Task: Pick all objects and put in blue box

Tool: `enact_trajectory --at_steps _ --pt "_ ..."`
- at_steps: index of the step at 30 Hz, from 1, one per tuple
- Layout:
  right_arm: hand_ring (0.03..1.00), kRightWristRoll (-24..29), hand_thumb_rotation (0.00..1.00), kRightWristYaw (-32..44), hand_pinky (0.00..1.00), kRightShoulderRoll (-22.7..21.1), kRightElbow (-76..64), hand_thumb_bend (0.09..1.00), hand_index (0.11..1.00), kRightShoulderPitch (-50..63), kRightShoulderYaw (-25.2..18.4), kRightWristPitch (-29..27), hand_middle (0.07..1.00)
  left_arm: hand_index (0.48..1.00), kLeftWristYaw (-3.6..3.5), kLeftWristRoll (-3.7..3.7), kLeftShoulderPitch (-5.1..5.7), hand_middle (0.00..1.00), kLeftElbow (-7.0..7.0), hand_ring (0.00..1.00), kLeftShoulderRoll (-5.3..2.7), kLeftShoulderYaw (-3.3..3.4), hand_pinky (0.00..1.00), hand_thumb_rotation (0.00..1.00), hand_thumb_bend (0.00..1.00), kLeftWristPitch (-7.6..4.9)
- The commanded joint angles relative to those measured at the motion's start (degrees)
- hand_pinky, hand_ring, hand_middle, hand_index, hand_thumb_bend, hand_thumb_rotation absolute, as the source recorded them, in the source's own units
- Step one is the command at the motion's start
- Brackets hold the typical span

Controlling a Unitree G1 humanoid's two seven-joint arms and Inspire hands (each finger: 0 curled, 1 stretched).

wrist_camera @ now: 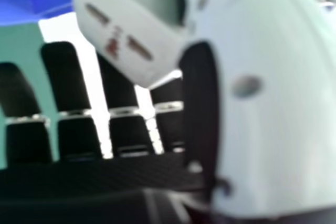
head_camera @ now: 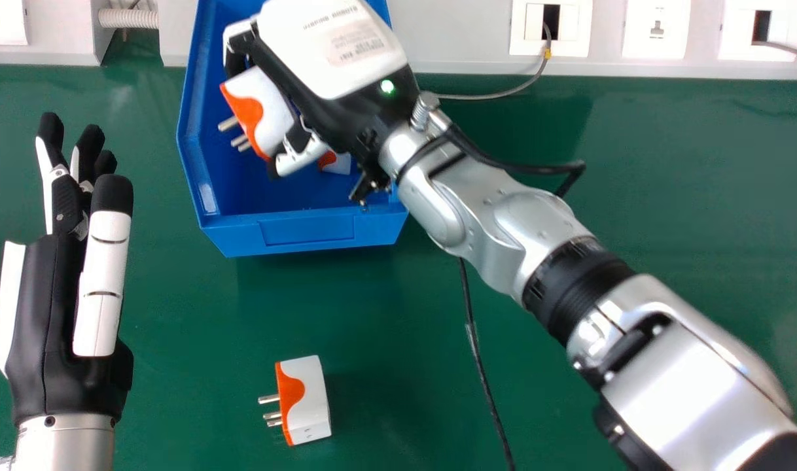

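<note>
The right hand is partly closed, pinching a white-and-orange plug between thumb and fingers above the blue box. A second plug lies inside, a third plug on the green desk nearer the robot. The left hand, fingers nearly straight, is left of the box
</note>
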Motion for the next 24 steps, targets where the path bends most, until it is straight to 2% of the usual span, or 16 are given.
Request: enact_trajectory --at_steps 1,3,6,11,15,17,20,23,24 --pt "0.452 0.4 0.0 -1.4 0.3 1.0 1.2 0.487 0.489 -4.3 0.6 0.2 0.573 1.0 -0.16 -0.62 0.22 1.0 -1.14 1.0 0.01 0.11 1.0 0.85 0.67 -1.1" --pt "0.452 0.8 0.0 -0.9 0.3 1.7 2.9 0.488 0.487 -5.5 0.9 1.1 0.572 1.0 -0.27 -0.73 0.46 1.0 -1.33 1.0 -0.02 0.07 1.0 0.85 0.67 -1.02" --pt "0.447 1.6 0.0 0.2 0.3 2.7 4.6 0.488 0.493 -6.6 0.8 2.9 0.568 1.0 -0.27 -0.53 0.7 1.0 -1.4 1.0 -0.07 0.0 1.0 0.85 0.67 -1.25" --pt "0.429 2.4 0.0 0.0 0.28 3.3 6.7 0.489 0.524 -7.1 1.4 5.0 0.544 1.0 -0.46 -1.27 1.2 1.0 -1.75 1.0 -0.18 -0.02 1.0 0.84 0.7 -1.08" --pt "0.428 1.8 0.0 -1.8 0.28 3.3 7.5 0.489 0.516 -6.8 2.6 6.1 0.55 1.0 0.34 -0.61 2.08 1.0 -3.1 1.0 -0.55 -0.23 1.0 0.84 0.71 -0.52" --pt "0.43 2.3 0.0 -1.6 0.28 3.4 7.9 0.488 0.514 -6.6 2.4 6.3 0.554 1.0 0.45 -0.37 2.34 1.0 -3.44 1.0 -0.58 -0.25 1.0 0.84 0.71 -0.45" --pt "0.428 3.7 0.0 -0.7 0.27 4.0 8.3 0.485 0.515 -6.2 1.7 7.1 0.568 1.0 0.43 -0.49 2.45 1.0 -3.79 1.0 -0.53 -0.2 1.0 0.84 0.72 -0.09" --pt "0.432 4.6 0.0 0.1 0.28 4.0 8.3 0.485 0.511 -6.0 1.5 6.9 0.574 1.0 0.83 -0.13 2.54 1.0 -4.26 1.0 -0.66 -0.25 1.0 0.84 0.72 0.4" --pt "0.436 4.8 0.0 0.3 0.28 4.0 8.3 0.485 0.51 -6.0 1.7 7.1 0.577 1.0 0.71 -0.31 2.57 1.0 -4.2 1.0 -0.61 -0.21 1.0 0.84 0.73 0.43"
